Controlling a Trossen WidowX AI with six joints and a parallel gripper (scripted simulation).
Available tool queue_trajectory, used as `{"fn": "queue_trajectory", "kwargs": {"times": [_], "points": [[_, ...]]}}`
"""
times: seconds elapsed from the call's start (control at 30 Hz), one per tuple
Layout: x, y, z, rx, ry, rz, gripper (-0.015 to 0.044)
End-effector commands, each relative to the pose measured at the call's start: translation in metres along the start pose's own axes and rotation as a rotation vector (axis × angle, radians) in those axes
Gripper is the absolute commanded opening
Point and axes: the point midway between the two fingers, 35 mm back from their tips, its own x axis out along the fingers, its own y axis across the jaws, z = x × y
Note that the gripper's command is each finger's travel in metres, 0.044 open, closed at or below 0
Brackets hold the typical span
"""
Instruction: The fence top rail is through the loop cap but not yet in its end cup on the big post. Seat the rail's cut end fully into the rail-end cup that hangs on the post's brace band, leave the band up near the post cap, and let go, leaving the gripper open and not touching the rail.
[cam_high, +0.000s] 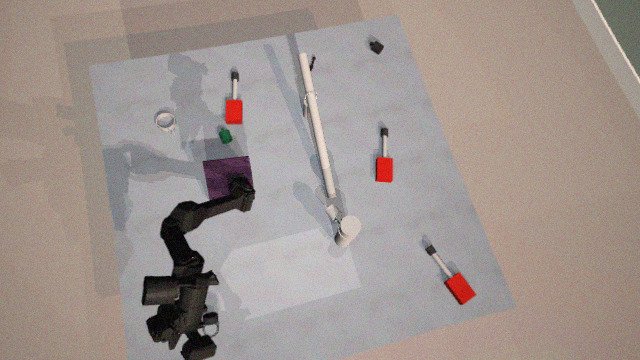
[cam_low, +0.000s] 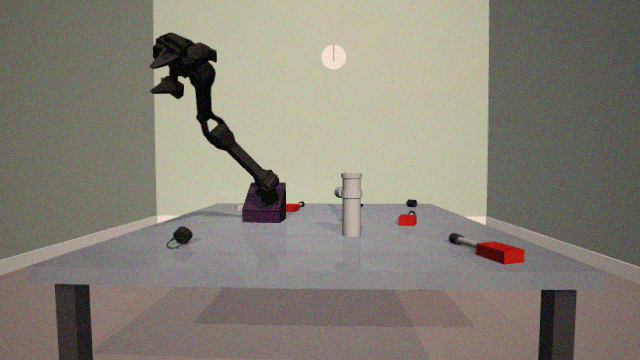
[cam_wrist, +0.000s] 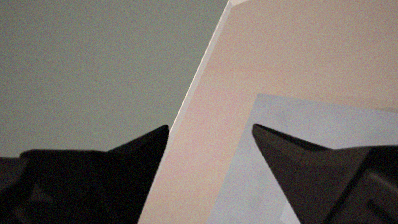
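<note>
The white rail (cam_high: 320, 137) passes through the loop cap (cam_high: 305, 99). Its lower end in the top view stops just short of the rail-end cup (cam_high: 332, 212) (cam_low: 338, 192), with a small gap showing. The cup hangs on the brace band (cam_low: 352, 193), which sits high on the big white post (cam_low: 351, 217), a little below the post cap (cam_high: 351, 226) (cam_low: 351, 175). The rail is hidden behind the post in the exterior view. My gripper (cam_low: 151, 79) (cam_wrist: 210, 128) is open and empty, high above the table's left side and well away from the rail and post.
The arm stands on a purple block (cam_high: 220, 175) (cam_low: 264, 215). Red-handled tools (cam_high: 234, 111) (cam_high: 384, 170) (cam_high: 460, 288) lie on both sides of the rail. A green piece (cam_high: 225, 135), a white ring (cam_high: 165, 121), a black piece (cam_high: 376, 47) and a black looped piece (cam_low: 182, 235) also lie on the table (cam_high: 410, 240).
</note>
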Motion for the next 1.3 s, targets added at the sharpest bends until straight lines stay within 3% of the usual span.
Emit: {"fn": "queue_trajectory", "kwargs": {"times": [0.0, 0.3, 0.53, 0.77, 0.97, 1.27], "points": [[0.000, 0.002, -0.002, -0.007, 0.000, 0.003, 0.0426], [-0.001, 0.062, -0.109, -0.286, 0.094, 0.153, 0.0440], [-0.024, 0.099, -0.202, -0.374, 0.244, 0.317, 0.0440], [-0.070, 0.113, -0.296, -0.515, 0.402, 0.491, 0.0440], [-0.132, 0.105, -0.383, -0.714, 0.552, 0.640, 0.0440], [-0.204, 0.087, -0.439, -0.861, 0.688, 0.823, 0.0440]]}}
